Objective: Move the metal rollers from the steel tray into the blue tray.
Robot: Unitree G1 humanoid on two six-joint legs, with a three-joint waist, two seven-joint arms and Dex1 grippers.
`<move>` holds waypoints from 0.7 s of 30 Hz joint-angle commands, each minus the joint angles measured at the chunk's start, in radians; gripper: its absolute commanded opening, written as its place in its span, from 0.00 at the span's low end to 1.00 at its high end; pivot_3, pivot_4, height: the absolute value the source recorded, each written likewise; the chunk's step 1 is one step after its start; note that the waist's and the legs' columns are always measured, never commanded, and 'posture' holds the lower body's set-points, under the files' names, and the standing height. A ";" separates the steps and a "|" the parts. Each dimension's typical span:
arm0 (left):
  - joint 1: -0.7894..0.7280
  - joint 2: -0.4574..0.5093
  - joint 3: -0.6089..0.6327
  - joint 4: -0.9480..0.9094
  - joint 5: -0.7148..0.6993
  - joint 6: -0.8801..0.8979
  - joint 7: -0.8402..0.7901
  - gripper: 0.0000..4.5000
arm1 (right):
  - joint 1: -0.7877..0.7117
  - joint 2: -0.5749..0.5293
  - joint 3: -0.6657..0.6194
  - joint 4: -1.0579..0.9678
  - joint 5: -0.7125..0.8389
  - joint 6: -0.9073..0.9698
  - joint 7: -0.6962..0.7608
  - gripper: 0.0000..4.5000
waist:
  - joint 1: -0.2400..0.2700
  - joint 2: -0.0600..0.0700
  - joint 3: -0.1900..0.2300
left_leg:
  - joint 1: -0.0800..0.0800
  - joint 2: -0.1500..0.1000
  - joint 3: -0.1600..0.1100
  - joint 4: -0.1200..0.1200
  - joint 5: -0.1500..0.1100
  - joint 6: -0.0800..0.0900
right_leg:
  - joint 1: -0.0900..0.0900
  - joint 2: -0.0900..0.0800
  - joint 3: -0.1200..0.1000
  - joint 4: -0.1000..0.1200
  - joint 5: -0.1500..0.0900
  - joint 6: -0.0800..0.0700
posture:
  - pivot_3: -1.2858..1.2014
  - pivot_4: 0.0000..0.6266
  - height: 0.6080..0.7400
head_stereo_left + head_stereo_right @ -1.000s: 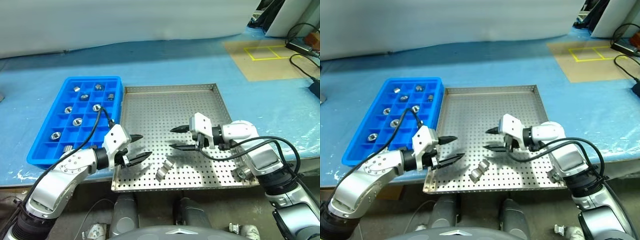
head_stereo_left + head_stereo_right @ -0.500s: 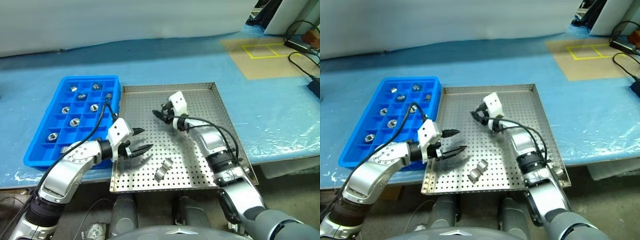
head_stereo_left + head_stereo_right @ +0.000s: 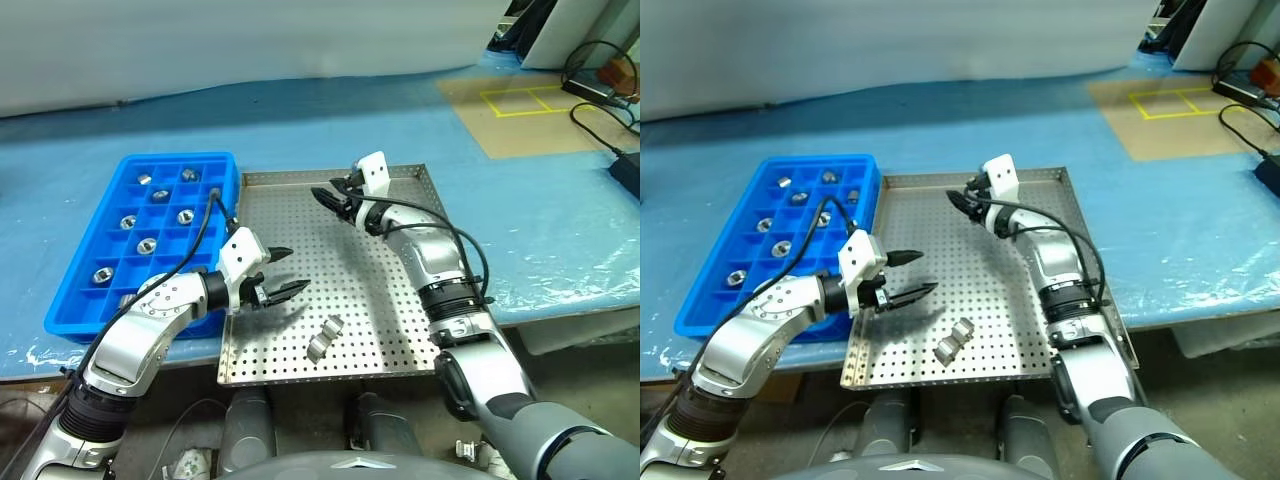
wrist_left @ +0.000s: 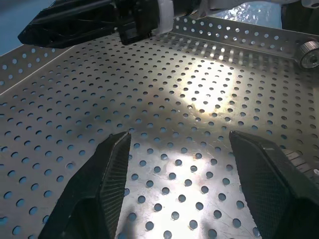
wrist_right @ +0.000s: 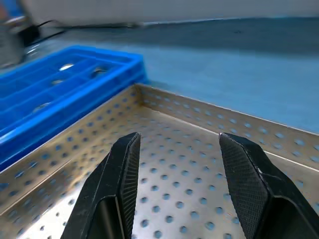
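On the steel tray, close to its near edge and a little left of the middle, two metal rollers lie side by side, touching or almost touching. A third roller shows in the left wrist view against the tray's rim; which side that is cannot be told from there.

Farther in, over the tray's left part beside the blue tray, the left gripper hangs just above the perforated floor. Its two black fingers stand well apart with bare floor between them, holding nothing.

The blue tray sits on the blue-covered bench, its long right side against the steel tray's left edge. Several rollers lie in its compartments, one to a cell, mostly in the middle and far rows.

Farthest off, the right gripper is above the steel tray's far edge, near the middle, pointing towards the far left corner and the blue tray. Its fingers are parted and empty
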 commanded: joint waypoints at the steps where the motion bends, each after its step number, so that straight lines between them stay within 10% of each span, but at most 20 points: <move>1: 0.012 0.012 0.023 -0.047 -0.010 0.001 -0.001 0.74 | 0.093 -0.164 0.150 -0.218 0.017 -0.023 0.327 0.57 | 0.012 0.000 0.000 | 0.000 0.000 0.000 0.000 -0.001 0.001 | 0.001 0.000 -0.001 0.000 0.000 0.000 | 0.52 0.24 1.00; 6: 0.034 0.014 0.026 -0.082 -0.017 0.025 0.017 0.74 | 0.199 -0.372 0.314 -0.327 -0.075 -0.175 0.556 0.57 | 0.012 0.000 0.000 | 0.001 0.001 -0.001 0.000 -0.002 0.003 | 0.003 0.000 -0.003 -0.001 0.000 0.001 | 0.53 0.24 1.00; 21: 0.121 0.031 0.061 -0.217 -0.049 0.124 0.076 0.74 | 0.257 -0.343 0.348 -0.246 -0.149 -0.337 0.569 0.57 | 0.017 0.000 0.000 | 0.001 0.001 0.000 0.007 -0.005 0.009 | 0.004 0.000 0.000 -0.001 -0.002 -0.005 | 0.55 0.24 1.00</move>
